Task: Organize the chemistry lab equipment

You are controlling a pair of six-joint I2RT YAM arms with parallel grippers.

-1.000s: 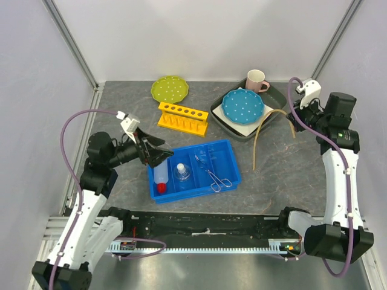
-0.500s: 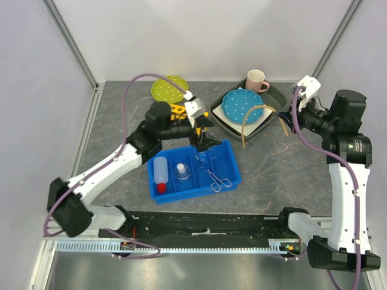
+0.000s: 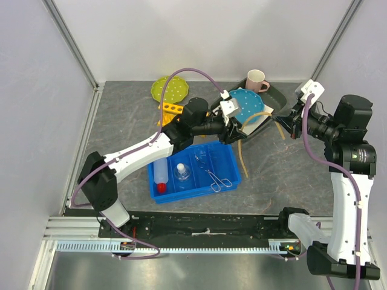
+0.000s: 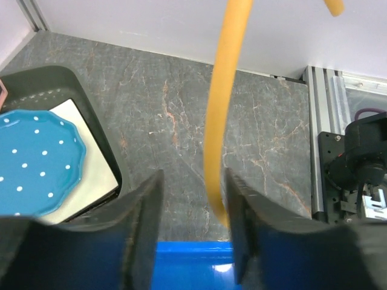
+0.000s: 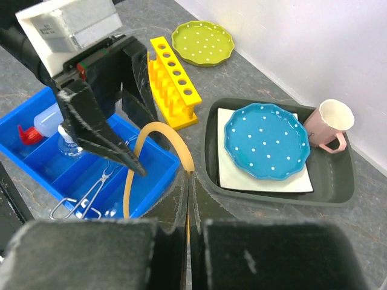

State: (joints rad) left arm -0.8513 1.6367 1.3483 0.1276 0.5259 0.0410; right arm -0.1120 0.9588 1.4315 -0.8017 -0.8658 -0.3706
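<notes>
Now the right fingers (image 5: 196,205) pinch the tan tube (image 5: 158,128) tight, and the left fingers (image 3: 237,133) are spread with the tube hanging between them.

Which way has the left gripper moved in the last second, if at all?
Yes: the left gripper swung from the left end of the blue tray rightward to its far right corner, now straddling the tan tubing.

Your left arm (image 3: 145,148) lies across the blue bin (image 3: 193,193), tubing (image 3: 241,154) hangs by its right rim, yellow rack (image 3: 171,109) and dark tray (image 3: 275,95) behind, bare table (image 3: 275,178) right.
</notes>
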